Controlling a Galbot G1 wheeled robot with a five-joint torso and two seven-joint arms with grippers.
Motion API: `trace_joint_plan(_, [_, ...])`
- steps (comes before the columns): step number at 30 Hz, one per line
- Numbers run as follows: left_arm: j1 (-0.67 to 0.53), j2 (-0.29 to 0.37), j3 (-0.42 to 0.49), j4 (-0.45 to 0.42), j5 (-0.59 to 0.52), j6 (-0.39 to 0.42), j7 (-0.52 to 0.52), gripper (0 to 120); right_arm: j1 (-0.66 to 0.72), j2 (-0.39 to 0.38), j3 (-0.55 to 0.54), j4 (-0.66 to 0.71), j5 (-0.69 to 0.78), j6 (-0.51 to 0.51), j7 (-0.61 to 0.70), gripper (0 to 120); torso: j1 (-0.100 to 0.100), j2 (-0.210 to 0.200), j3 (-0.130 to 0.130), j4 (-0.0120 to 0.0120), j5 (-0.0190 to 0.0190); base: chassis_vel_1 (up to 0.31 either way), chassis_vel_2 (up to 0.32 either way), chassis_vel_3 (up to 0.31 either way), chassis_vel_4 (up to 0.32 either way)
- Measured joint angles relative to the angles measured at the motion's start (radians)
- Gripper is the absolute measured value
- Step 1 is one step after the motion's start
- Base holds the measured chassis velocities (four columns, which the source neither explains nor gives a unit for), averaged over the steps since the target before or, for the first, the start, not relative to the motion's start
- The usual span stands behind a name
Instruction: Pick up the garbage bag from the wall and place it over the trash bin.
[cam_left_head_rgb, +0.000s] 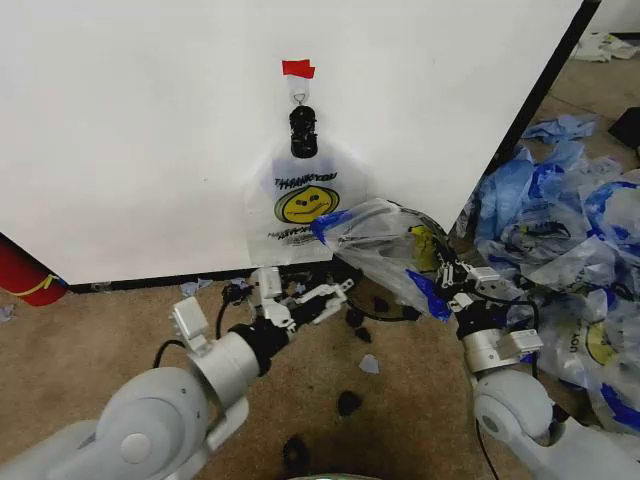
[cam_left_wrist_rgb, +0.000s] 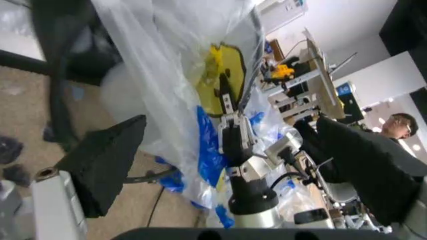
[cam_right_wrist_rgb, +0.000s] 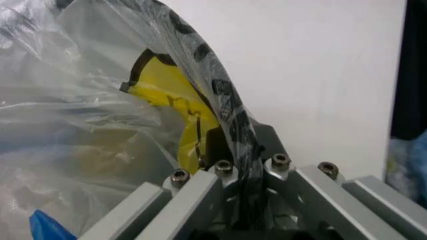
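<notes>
On the white wall (cam_left_head_rgb: 150, 130), a garbage bag (cam_left_head_rgb: 305, 200) with a yellow smiley face hangs from a black clip (cam_left_head_rgb: 303, 132) under red tape. My right gripper (cam_left_head_rgb: 447, 272) is shut on a second, similar translucent garbage bag (cam_left_head_rgb: 385, 245) with blue handles, holding it stretched just right of the hanging one. The right wrist view shows the plastic (cam_right_wrist_rgb: 200, 100) pinched between the fingers (cam_right_wrist_rgb: 220, 145). A dark rim under that bag looks like the trash bin (cam_left_head_rgb: 352, 268), mostly covered. My left gripper (cam_left_head_rgb: 318, 296) is open near the bag's lower edge, holding nothing.
A heap of bluish plastic bags (cam_left_head_rgb: 570, 230) covers the floor at the right. A red cylinder (cam_left_head_rgb: 25, 275) lies by the wall at the left. Dark scraps (cam_left_head_rgb: 350, 403) and a black cable (cam_left_head_rgb: 385, 315) lie on the carpet between the arms.
</notes>
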Motion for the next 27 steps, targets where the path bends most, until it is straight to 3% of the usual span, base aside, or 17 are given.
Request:
trace_joint_plan(7, [0.008,-0.062,0.033,0.021,0.048,0.003,-0.007,100,0.011,0.138,-0.026,-0.033,0.031,0.021,-0.001,0,0.0,0.0,0.0,0.0003,0.0005,0.0,0.0,0.0,0.0])
trace_joint_plan(12, [-0.04,-0.098,0.083,0.088,0.091,0.003,-0.07,100,0.005,0.215,-0.041,-0.068,-0.039,0.032,-0.043,0,0.0,0.0,0.0,0.0001,-0.0002,0.0,0.0,0.0,0.0])
trace_joint_plan(27, [-0.229,-0.119,0.224,0.186,0.094,-0.01,-0.181,100,-0.024,0.235,-0.04,-0.098,-0.175,0.046,-0.063,0,0.0,0.0,0.0,-0.0001,0.0003,0.0,0.0,0.0,0.0])
